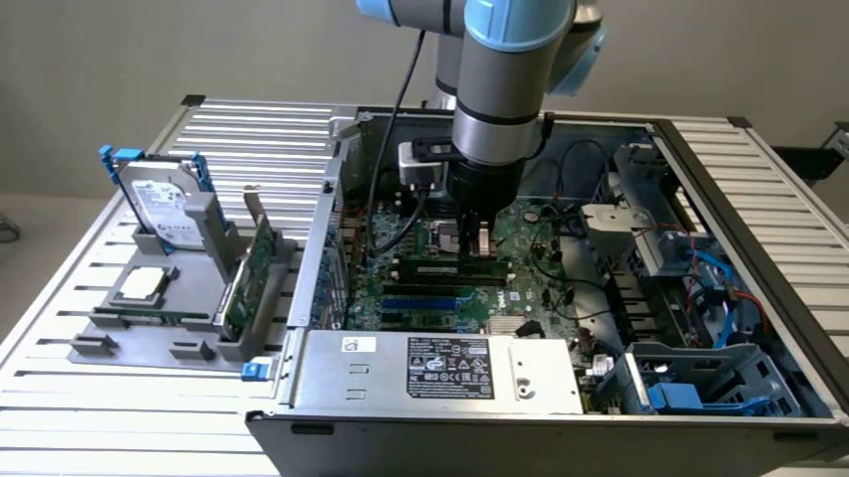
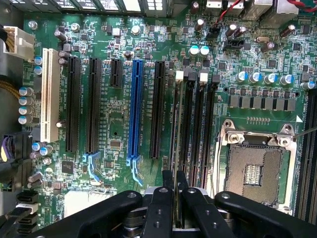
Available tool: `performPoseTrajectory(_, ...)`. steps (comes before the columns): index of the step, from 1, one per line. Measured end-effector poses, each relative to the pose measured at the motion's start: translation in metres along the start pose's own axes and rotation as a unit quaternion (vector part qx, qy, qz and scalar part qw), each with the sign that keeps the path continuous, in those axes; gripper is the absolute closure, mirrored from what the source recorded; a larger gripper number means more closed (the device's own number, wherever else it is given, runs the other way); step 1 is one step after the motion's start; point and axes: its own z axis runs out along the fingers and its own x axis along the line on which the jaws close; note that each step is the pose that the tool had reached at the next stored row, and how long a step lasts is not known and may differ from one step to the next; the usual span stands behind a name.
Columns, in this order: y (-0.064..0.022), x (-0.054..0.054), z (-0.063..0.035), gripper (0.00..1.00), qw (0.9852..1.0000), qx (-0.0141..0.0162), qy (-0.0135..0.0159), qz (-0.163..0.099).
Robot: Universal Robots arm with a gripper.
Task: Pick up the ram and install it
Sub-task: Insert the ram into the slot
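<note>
Slatted metal desk (image 1: 253, 129) carries an open computer case (image 1: 398, 397), and the arm reaches down into it over the motherboard (image 2: 114, 129). The pincer (image 2: 177, 198) is clamped on the ram (image 2: 177, 163), which sits edge-on between the two black fingers (image 2: 166, 203) and points straight out ahead of them toward the board. Directly beyond the tip of the ram lie the narrow black memory slots (image 2: 198, 124), running parallel to it. To one side of the pincer is the bare processor socket (image 2: 255, 168); to the other side stands the long blue slot (image 2: 134, 109).

In the exterior view the pincer (image 1: 475, 231) hangs just above the board, near the middle of the case.

The main risk looks to be alignment. If the stick meets the slot slightly off line or tilted, it may land on the slot wall or between two slots and jam. A hard push then could flex the board or make the thin stick slip in the fingers. Drifting sideways could bring it against the open socket. Whether the end latches stand open I cannot tell.
</note>
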Motion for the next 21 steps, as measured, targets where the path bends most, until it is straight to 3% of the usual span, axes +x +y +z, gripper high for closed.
performPoseTrajectory(21, 0.0000, -0.0001, 0.0016, 0.86, 1.0000, -0.0012, 0.0001, -0.006)
